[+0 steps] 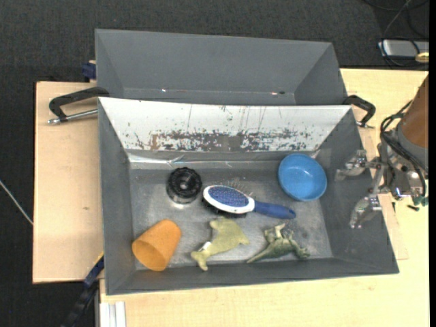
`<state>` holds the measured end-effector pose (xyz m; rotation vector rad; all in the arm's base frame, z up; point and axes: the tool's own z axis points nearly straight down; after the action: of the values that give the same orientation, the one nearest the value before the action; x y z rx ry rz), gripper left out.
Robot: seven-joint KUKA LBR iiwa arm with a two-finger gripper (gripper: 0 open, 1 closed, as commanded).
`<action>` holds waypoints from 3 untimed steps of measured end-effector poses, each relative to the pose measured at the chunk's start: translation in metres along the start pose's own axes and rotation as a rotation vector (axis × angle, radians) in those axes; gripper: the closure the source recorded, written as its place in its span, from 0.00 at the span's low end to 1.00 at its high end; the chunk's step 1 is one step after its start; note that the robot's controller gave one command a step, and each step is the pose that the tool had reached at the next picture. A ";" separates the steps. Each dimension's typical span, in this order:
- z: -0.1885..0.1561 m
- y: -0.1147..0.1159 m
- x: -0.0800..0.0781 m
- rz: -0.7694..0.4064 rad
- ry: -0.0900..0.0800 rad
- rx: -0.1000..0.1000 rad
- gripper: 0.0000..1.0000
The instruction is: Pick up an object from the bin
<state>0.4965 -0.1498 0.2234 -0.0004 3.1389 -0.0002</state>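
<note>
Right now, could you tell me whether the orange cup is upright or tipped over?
Tipped over: the orange cup lies on its side, wide end toward the lower left.

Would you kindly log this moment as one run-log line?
gripper: open, empty, over right wall of bin | nearest: blue bowl | also: brush, orange cup | pick: not yet done

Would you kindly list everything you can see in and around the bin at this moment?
bins: two, grey metal, one in the middle of the view, one behind it
bowl: one, blue, back right of the floor
round knob-like thing: one, black, back left
brush: one, blue and white, centre
cup: one, orange, on its side, front left
toy animal: one, pale yellow-green, front centre
toy reptile: one, darker green, front right
end effector: one, metal, over the bin's right wall, open, holding nothing
</note>
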 end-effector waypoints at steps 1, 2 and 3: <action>0.142 0.047 -0.050 -0.112 0.007 -0.004 0.00; 0.136 0.044 -0.052 -0.108 -0.002 0.001 1.00; 0.026 0.040 -0.092 -0.732 -0.009 0.004 1.00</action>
<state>0.5883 -0.1094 0.1980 -1.1208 2.9226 -0.0078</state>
